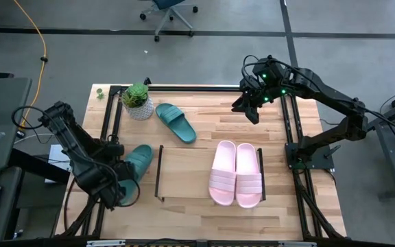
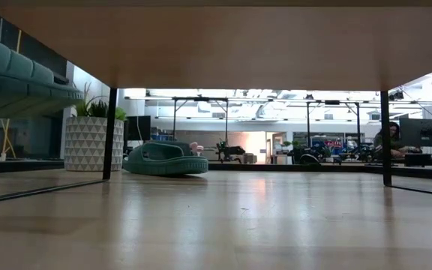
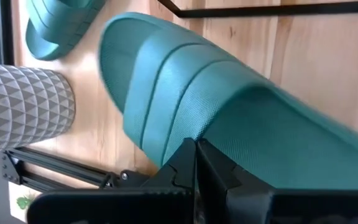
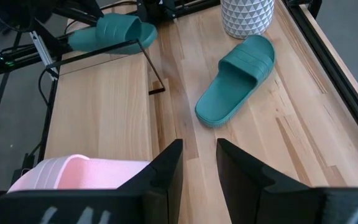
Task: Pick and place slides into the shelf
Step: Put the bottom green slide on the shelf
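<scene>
the table (image 1: 204, 206) carries the shelf (image 1: 184, 175), whose wood top holds two pink slides (image 1: 236, 173) side by side at its right end. one teal slide (image 1: 175, 122) lies loose on the table beside the plant pot (image 1: 138, 103). the left gripper (image 1: 118, 186) pinches the other teal slide (image 1: 133, 171) just off the shelf's left end. the right gripper (image 1: 251, 106) hangs spread and empty near the far edge.

arms: matte black, jointed | cables: black | right wrist (image 1: 269, 81): green lights, possibly LEDs
</scene>
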### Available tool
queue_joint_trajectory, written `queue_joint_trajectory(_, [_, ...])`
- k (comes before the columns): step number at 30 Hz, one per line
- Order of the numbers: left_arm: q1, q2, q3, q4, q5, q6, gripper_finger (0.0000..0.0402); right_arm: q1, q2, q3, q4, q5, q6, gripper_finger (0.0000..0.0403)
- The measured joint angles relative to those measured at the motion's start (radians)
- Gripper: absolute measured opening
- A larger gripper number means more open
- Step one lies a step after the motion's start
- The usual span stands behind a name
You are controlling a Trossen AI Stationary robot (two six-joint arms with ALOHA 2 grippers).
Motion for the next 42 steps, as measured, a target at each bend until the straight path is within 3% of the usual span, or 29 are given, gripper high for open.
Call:
queue_joint_trajectory(31, [0.000,0.002,-0.324,0.377,0.096,0.000,0.0001,0.000,0.000,0.000,0.000,0.003,0.008,0.0087])
queue_joint_trajectory(42, [0.000,0.002,-0.335,0.386,0.103,0.007,0.0047,0.000,0.000,0.000,0.001,0.007,0.022,0.0087])
